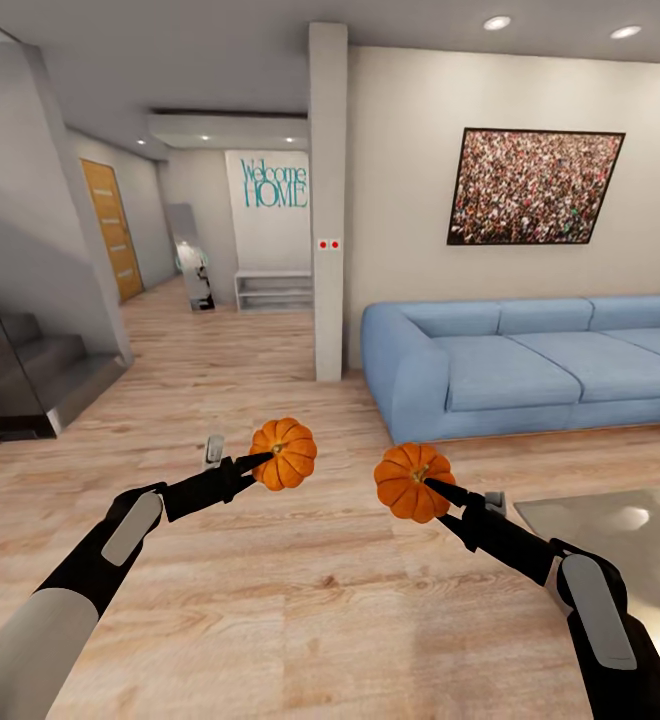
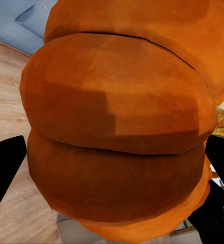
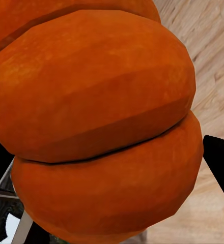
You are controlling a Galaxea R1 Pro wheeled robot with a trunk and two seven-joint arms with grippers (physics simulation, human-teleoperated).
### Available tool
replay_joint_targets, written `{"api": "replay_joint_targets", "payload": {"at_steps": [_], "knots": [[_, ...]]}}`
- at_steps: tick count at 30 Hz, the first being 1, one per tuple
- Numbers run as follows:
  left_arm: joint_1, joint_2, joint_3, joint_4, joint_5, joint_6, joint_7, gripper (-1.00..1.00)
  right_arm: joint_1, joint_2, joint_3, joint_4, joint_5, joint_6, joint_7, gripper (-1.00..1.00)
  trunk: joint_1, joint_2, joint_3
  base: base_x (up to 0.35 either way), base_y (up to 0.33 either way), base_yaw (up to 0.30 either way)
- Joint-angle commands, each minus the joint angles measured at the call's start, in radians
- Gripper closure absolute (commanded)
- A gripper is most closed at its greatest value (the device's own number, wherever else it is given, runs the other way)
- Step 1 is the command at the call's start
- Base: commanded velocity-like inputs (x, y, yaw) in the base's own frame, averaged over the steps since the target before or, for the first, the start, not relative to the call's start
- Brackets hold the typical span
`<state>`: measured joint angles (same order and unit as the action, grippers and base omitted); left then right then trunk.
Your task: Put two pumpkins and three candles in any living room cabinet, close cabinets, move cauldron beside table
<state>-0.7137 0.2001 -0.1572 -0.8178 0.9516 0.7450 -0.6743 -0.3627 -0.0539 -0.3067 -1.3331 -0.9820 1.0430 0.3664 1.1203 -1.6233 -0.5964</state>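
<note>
Item: staircase [image 1: 30, 375], dark grey steps, sitting at the far left of the head view. Beyond it a wooden door [image 1: 113, 230] is standing shut in the hallway wall.

Item: hallway end wall, carrying teal lettering "Welcome HOME" [image 1: 274, 184], with a low white shelf unit [image 1: 273, 290] standing beneath it.

Item: left gripper [image 1: 266, 458], black, reaching forward over the wood floor [image 1: 270, 600]. Its fingers [image 2: 5, 173] are clamped on the left pumpkin [image 1: 284, 453], which is hanging clear of the floor, stem end facing the camera. In the left wrist view this pumpkin's orange ribs [image 2: 117, 132] are bulging between the two black fingers.

Item: white pillar [image 1: 328, 200], rising from floor to ceiling behind the pumpkins, bearing two small red dots.

Item: right gripper [image 1: 432, 488], black, gripping the right pumpkin [image 1: 413, 483], which is being held above the floor, just beside and slightly lower than the left one, the two apart. In the right wrist view its ribs [image 3: 102, 127] are pressing out past a black finger [image 3: 221, 165].

Item: blue sofa [image 1: 530, 365], standing against the right wall under a framed crowd picture [image 1: 533, 187].

Item: pale glossy tabletop [image 1: 620, 530], showing at the lower right, near the right arm.
</note>
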Motion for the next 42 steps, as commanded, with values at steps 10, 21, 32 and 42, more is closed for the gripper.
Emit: {"api": "replay_joint_targets", "payload": {"at_steps": [10, 21, 32, 42], "knots": [[-0.001, 0.001, -0.001, 0.006, 0.014, 0.008, -0.004, 1.00, -0.001, 0.002, -0.002, -0.001, 0.008, 0.004, 0.008, 1.00, -0.035, 0.063, 0.025, 0.000, 0.000, 0.023], [0.000, 0.001, -0.002, -0.001, 0.017, 0.010, -0.013, 1.00, -0.001, 0.002, -0.002, 0.000, 0.009, 0.004, 0.008, 1.00, -0.035, 0.063, 0.031, 0.000, 0.000, 0.244], [-0.001, 0.001, -0.002, -0.001, 0.015, 0.008, -0.012, 1.00, -0.001, 0.002, -0.002, 0.000, 0.009, 0.004, 0.008, 1.00, -0.035, 0.063, 0.038, -0.090, 0.043, 0.273], [-0.001, 0.001, -0.002, -0.001, 0.015, 0.007, -0.011, 1.00, -0.001, 0.002, -0.002, 0.000, 0.009, 0.004, 0.008, 1.00, -0.035, 0.063, 0.044, -0.063, 0.042, 0.274]]}}
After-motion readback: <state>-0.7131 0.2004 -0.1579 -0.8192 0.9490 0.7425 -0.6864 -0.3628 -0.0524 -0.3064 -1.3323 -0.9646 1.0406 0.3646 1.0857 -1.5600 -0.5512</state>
